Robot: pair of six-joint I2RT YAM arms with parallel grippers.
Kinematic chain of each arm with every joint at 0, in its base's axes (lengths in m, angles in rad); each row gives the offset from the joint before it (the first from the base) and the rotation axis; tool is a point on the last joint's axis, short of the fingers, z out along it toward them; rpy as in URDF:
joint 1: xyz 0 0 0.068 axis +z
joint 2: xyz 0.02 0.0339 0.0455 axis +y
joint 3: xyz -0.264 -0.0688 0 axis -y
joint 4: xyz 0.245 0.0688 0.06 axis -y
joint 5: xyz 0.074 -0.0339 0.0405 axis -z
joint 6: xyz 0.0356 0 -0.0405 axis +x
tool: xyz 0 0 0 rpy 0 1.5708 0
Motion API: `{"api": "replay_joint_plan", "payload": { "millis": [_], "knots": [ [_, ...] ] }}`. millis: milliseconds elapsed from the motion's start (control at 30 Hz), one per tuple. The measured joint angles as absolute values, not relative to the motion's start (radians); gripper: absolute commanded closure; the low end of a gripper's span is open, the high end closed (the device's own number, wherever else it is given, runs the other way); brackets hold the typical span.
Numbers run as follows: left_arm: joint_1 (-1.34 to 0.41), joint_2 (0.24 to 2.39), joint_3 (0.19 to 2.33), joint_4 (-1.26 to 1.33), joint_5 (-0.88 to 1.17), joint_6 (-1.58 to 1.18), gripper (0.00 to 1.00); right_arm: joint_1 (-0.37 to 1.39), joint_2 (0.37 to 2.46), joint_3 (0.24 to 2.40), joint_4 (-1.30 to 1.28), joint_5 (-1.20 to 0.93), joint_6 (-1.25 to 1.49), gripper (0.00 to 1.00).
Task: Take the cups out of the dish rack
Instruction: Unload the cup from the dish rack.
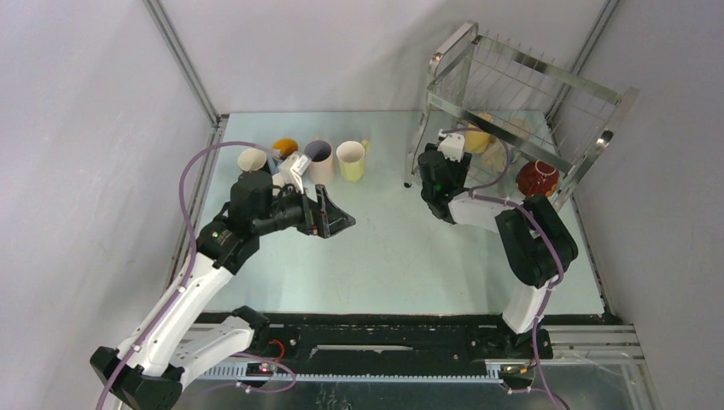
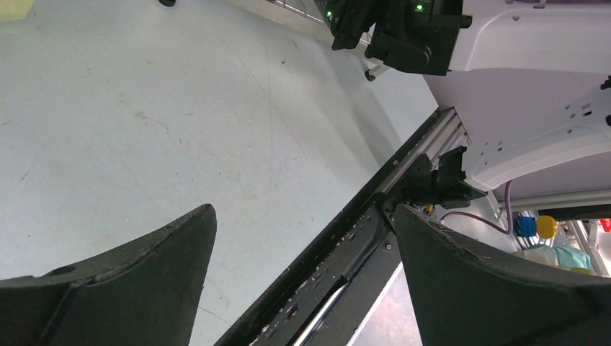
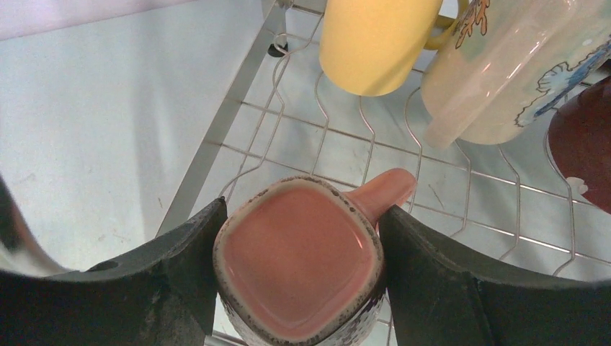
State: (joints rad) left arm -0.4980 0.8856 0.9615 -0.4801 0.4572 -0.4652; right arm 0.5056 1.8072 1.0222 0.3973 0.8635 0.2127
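Observation:
On the lower tier of the chrome dish rack [image 3: 238, 108] stands a pink cup [image 3: 299, 259] with a squarish, speckled rim. My right gripper [image 3: 299, 238] is shut on it, one finger against each side, the handle pointing away. Behind it in the rack lie a yellow cup [image 3: 375, 43], a cream patterned cup [image 3: 497, 79] and a dark red cup [image 3: 583, 144]. In the top view the right gripper [image 1: 450, 149] reaches into the rack [image 1: 529, 94]. My left gripper [image 1: 337, 218] hangs open over the table with nothing between its fingers [image 2: 166, 274].
Several cups stand on the table at the back left: a cream one [image 1: 253, 160], an orange one [image 1: 285, 147], a pale one with a purple inside [image 1: 319, 161] and a yellow one [image 1: 351, 161]. Frame posts and walls close the table's sides.

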Motion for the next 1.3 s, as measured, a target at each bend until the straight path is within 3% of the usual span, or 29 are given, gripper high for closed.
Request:
{"api": "replay_joint_plan", "payload": {
  "millis": [767, 1300],
  "knots": [
    [-0.507, 0.886, 0.962, -0.473, 0.444, -0.48, 0.0, 0.565, 1.613, 0.923, 0.432, 0.883, 0.233, 0.94],
    [-0.508, 0.923, 0.913, -0.307, 0.397, -0.605, 0.0, 0.608, 1.368, 0.895, 0.189, 0.742, 0.438, 0.99]
  ]
}}
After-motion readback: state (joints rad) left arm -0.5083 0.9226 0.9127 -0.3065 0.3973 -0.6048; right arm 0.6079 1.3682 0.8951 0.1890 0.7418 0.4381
